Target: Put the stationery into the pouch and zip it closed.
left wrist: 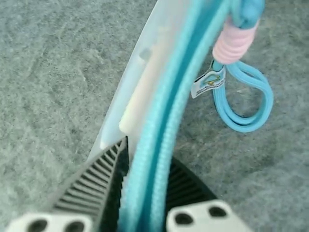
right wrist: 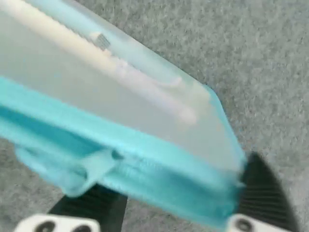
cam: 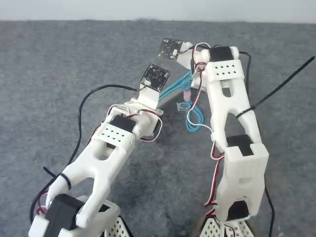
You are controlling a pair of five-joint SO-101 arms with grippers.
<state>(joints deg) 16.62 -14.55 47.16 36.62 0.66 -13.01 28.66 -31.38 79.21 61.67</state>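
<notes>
On the grey table [cam: 59, 64], the white left arm [cam: 103, 153] and right arm [cam: 232, 108] met at the far middle around the translucent pouch [right wrist: 96, 87]; the left tool [left wrist: 147, 152] was pinching the pouch's turquoise zip edge between its ribbed black jaws, while the right tool [right wrist: 176, 193] stood spread wide, the pouch's end between its jaws. A pale stick of stationery [right wrist: 72, 41] lay lengthwise inside the pouch; a blue cord loop [left wrist: 246, 121] ran out from a pink bead [left wrist: 234, 43], a small tag [left wrist: 207, 83] just beside it.
</notes>
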